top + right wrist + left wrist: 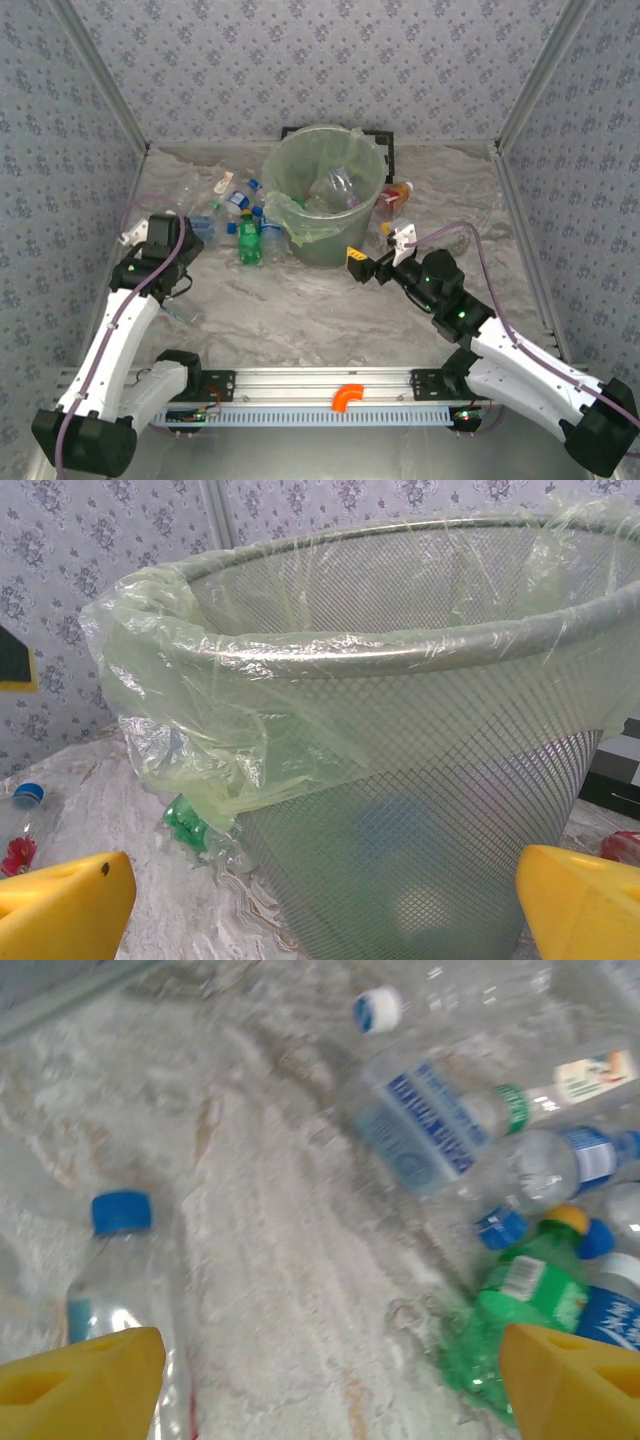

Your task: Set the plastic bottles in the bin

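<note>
From the overhead view I have the bin (328, 242) standing at the back middle of the table (300, 312), with some clear bottles already lying inside it. Most of the plastic bottles (236, 208) are heaped just left of the bin's foot, and at least 1 more, with a red label (396, 197), lies at its right. My left gripper (330, 1385) is moving well above the table at the heap's left front with both yellow fingers spread wide and nothing between them. In its wrist picture the blue-capped clear bottle (122, 1260) appears at the left fingertip and the green bottle (522, 1298) close to the right one. That wrist picture is smeared, so I can't say whether the left finger is above the clear bottle or just beside it. My right gripper (369, 265) is likewise wide open and empty, pointed at the bin's mesh wall from close by. I see 3 risks. A finger coming down on a bottle's round side instead of straddling it would squirt it away. Closing between 2 bottles would grab neither cleanly. The right gripper could also push the light bin, or catch the loose liner (215, 735) drooping over the rim, and drag it off.
</note>
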`<state>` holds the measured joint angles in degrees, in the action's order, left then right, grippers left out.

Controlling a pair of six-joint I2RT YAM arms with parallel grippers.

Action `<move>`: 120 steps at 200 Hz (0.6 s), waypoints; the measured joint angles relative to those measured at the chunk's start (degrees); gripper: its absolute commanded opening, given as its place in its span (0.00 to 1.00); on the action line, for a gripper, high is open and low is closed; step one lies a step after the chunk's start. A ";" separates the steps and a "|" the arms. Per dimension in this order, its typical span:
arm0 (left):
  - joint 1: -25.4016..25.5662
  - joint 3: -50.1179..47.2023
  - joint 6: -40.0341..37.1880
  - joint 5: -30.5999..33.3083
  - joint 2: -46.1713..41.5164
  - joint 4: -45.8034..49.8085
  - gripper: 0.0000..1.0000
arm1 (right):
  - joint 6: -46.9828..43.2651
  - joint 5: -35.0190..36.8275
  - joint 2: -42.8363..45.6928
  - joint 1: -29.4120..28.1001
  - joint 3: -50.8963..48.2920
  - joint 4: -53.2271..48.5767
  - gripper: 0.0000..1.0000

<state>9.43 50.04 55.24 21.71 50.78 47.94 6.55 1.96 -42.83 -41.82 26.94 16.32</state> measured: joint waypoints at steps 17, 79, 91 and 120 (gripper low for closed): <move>-2.38 -1.77 1.38 -1.84 0.13 2.01 0.87 | -0.20 0.24 0.02 -0.24 0.24 -0.35 1.00; -7.72 -7.17 1.64 -7.43 5.33 5.99 0.87 | -0.22 0.68 0.04 -0.50 0.61 -1.01 1.00; -8.70 -8.15 1.62 -8.37 6.25 6.10 0.87 | -0.22 0.68 0.04 -0.50 0.61 -1.11 1.00; -10.23 -10.58 1.36 -10.29 8.41 5.86 0.86 | -0.24 0.87 0.04 -0.61 0.63 -1.11 1.00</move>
<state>-0.80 39.46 56.60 11.42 59.20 53.80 6.31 2.83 -42.78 -42.44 27.57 15.20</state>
